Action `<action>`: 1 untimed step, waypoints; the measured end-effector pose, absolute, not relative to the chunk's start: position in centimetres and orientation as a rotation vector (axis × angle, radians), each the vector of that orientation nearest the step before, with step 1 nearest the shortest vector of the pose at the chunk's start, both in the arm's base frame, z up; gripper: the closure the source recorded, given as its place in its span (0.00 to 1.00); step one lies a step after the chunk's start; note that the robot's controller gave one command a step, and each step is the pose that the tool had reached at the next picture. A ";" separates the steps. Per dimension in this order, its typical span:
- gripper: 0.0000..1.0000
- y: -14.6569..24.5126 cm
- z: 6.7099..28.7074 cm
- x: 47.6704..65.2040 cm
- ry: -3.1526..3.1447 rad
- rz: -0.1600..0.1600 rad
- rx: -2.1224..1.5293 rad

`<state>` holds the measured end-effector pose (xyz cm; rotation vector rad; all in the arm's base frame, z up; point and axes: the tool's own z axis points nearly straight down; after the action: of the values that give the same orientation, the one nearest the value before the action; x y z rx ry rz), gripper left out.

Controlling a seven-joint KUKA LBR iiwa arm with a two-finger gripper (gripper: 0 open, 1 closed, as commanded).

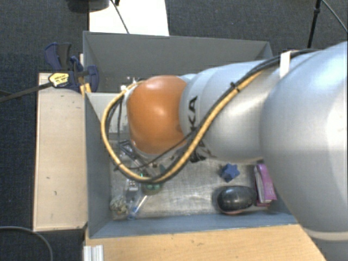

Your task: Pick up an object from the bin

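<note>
My gripper point(134, 196) reaches down into the bin's front left part, mostly hidden under the arm's orange dome. Right beside its tip, in the front left corner, lies a small crumpled grey-and-gold thing point(118, 205). Whether the gripper touches it I cannot tell. Nothing shows as held.
Along the front right of the bin lie a black oval thing point(235, 198), a small blue piece point(229, 172) behind it, and a pink-purple flat packet point(265, 184) against the right side. The big arm covers the bin's middle and right.
</note>
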<state>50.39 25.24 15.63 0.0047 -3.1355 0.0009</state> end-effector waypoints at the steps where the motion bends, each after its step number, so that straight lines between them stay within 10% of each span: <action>1: 0.00 18.0 7.1 52.0 -3.121 -0.002 0.393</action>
<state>51.95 18.04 7.12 0.3932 -3.1211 -0.0017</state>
